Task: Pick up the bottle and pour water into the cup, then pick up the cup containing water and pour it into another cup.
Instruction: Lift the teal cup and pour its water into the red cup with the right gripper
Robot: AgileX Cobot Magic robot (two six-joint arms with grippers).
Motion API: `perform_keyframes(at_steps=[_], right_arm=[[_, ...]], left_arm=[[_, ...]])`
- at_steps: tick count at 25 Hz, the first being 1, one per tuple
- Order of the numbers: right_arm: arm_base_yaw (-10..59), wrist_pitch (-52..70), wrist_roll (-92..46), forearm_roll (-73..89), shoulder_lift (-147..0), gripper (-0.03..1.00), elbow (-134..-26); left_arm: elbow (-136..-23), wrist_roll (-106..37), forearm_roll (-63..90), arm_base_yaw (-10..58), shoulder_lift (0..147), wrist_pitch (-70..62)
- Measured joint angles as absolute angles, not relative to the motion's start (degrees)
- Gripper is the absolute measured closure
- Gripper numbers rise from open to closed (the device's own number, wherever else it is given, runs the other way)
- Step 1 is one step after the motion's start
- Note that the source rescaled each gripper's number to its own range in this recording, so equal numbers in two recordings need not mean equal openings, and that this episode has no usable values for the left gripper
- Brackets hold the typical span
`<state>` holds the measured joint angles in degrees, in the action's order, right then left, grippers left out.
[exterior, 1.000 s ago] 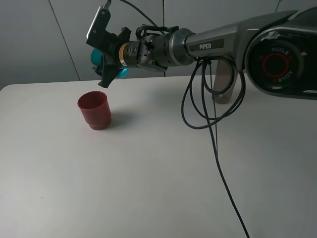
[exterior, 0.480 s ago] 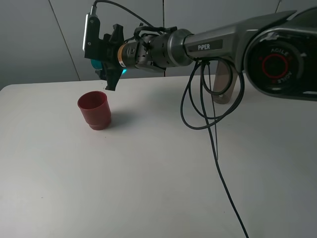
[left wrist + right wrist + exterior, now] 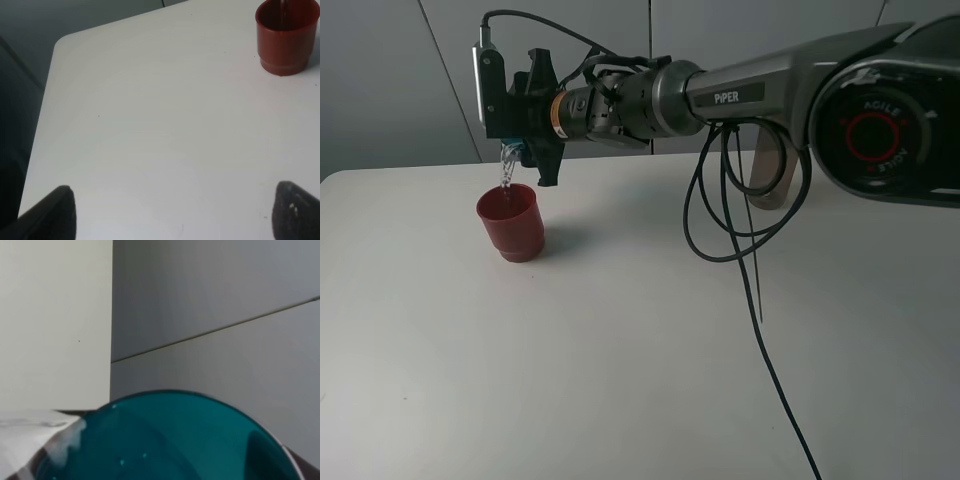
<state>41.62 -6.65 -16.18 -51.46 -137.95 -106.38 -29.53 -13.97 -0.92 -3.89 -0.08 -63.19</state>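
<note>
**Teal tumbler tipped over the red cup, water falling**

The right fingers (image 3: 546, 165) are clamped narrowly on the teal-blue translucent plastic tumbler (image 3: 170, 440). They hold it in the air over the left part of the white desk (image 3: 620, 350). The right arm reaches across the middle of the high view to get there. The tumbler is tipped steeply, and in that view only a sliver of teal shows past the black fingers. The right wrist view is filled along its lower edge by the tumbler's rounded teal wall, with grey wall panels behind.

A thin stream of water (image 3: 506, 172) runs from the tumbler's lowered rim down into the open mouth of the dark red squat plastic cup (image 3: 512, 225). The red cup stands upright on the desk on its stepped, narrower base, directly below the tumbler and not touching it. In the left wrist view the stream shows as a dark line entering the cup's mouth.

The tall smoky grey-brown translucent plastic bottle (image 3: 770, 178) stands on the desk toward the rear right, well apart from the red cup. It is behind the right arm, which hides its upper part.

The left fingers (image 3: 55, 212) stand wide apart with nothing between them, above bare desk surface near the desk's edge and well away from the red cup. A black cable (image 3: 720, 230) hangs in loops from the right arm and trails across the desk toward the front.
</note>
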Motion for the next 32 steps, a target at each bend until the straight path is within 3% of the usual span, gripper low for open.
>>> perform_keyframes(at_steps=[32], right_arm=[[43.5, -6.6, -35.3, -51.5, -138.0, 0.86, -106.5]], left_arm=[[-29.5, -14.0, -0.9, -3.9, -0.1, -63.2]])
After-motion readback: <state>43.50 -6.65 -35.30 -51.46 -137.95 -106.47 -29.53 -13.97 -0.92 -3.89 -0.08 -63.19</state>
